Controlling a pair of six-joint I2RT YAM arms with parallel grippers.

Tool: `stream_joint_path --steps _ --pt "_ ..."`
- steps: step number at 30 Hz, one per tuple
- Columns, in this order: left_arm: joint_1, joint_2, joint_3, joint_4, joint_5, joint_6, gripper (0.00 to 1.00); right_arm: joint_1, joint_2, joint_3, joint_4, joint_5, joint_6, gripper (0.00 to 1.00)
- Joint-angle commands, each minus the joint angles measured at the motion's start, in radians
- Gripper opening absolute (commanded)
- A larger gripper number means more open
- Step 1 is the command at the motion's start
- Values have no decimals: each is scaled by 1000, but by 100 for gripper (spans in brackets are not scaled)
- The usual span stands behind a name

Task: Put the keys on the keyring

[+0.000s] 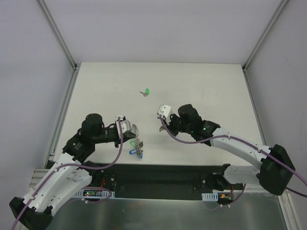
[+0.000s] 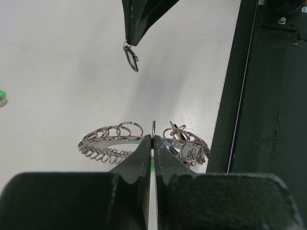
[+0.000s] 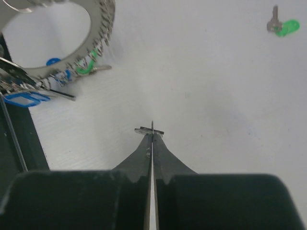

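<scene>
Holding the keyring: left gripper [image 2: 152,140], its fingers pressed together on the rim of the keyring [image 2: 108,140].
Keyring: seen almost edge-on from the left wrist; it sits at the near side of the table [image 1: 201,86], just in front of the left arm.
Wire loops [image 2: 128,128]: many small ones, all around the keyring rim.
Keys on the keyring: a blue key [image 3: 21,99] and a green-headed key [image 3: 85,68] hang from the loops, close together.
Right gripper [image 3: 152,133]: fingers together, clamped on a small metal piece [image 2: 130,56]; it is near the keyring and not touching it.
Small metal piece: it sticks out of the fingertips; I cannot tell if it is a key.
Loose green key [image 1: 146,91]: lies flat on the table, well apart from the keyring, on its far side.
</scene>
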Motion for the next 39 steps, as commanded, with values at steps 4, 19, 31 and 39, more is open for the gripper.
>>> stream_joint_path --steps 4,19,31,39 --pt "9 -11 -13 79 108 56 0 83 -89 145 -71 -101 -99 1" --pt "11 78 -54 234 248 15 0 223 -97 145 -102 -63 -132 1" --pt "12 97 -65 292 268 -15 0 252 -46 175 -80 -63 -121 1" --pt "12 100 -64 292 271 -25 0 267 -27 177 -43 -63 -107 1"
